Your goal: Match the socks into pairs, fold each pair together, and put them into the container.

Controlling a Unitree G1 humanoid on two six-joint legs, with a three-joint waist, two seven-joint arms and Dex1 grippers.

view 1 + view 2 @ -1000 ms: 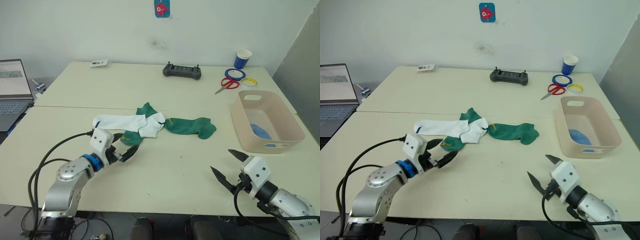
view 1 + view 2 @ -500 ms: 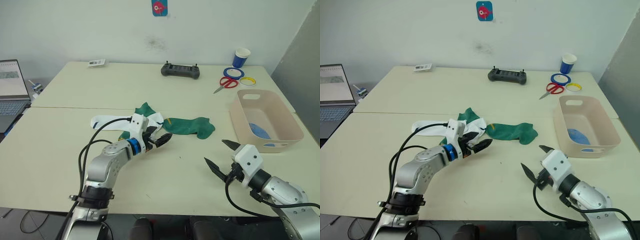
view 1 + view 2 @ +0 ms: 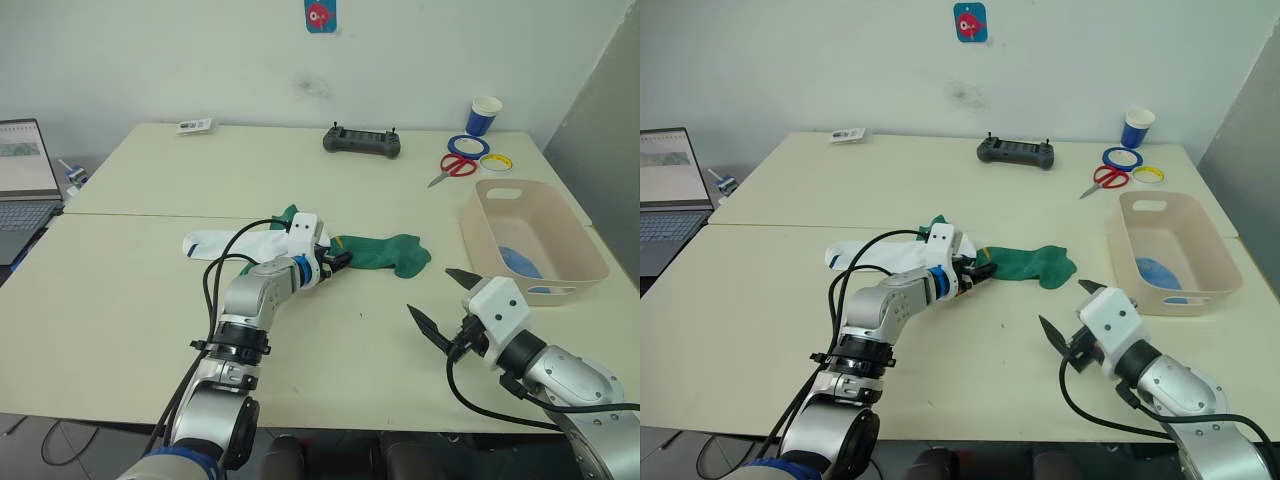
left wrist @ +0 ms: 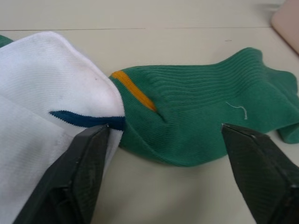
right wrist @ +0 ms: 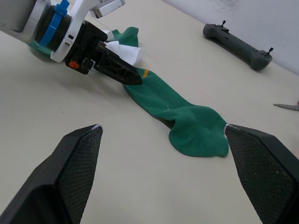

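White sock overlaps green sock's cuff by left hand

Silver-grey arms with blue (left) and black (right) wrist rings, white wrist blocks, looping black cables — black two-fingered pincers.

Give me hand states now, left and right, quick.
Left hand: open, holding nothing, fingers either side of the green sock cuff.
Right hand: open, empty, above the table.

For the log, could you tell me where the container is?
The container stands at the table's right side, just beyond the right hand, near the scissors.
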